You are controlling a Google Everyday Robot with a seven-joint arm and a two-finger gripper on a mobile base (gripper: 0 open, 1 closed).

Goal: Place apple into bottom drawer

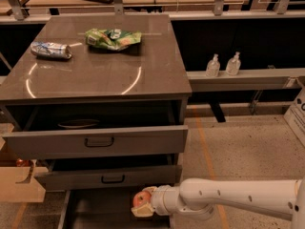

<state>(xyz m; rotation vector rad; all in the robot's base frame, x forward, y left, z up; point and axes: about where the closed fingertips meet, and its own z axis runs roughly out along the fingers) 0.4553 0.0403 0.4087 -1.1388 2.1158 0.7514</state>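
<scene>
The hand (144,205) grips the apple (140,198), its pale fingers closed around the fruit's lower half. It hangs over the right end of the open bottom drawer (95,213), just below the front edge of the middle drawer (71,179). The white arm (238,197) reaches in from the right, low over the speckled floor (238,147). Left of the apple, the drawer's dark flat floor stretches open to its thin left wall. The top drawer (57,144) juts out farther than the middle one. On the table (95,78), a green snack bag (113,38) and a can (51,50) lie well apart from the hand.
</scene>
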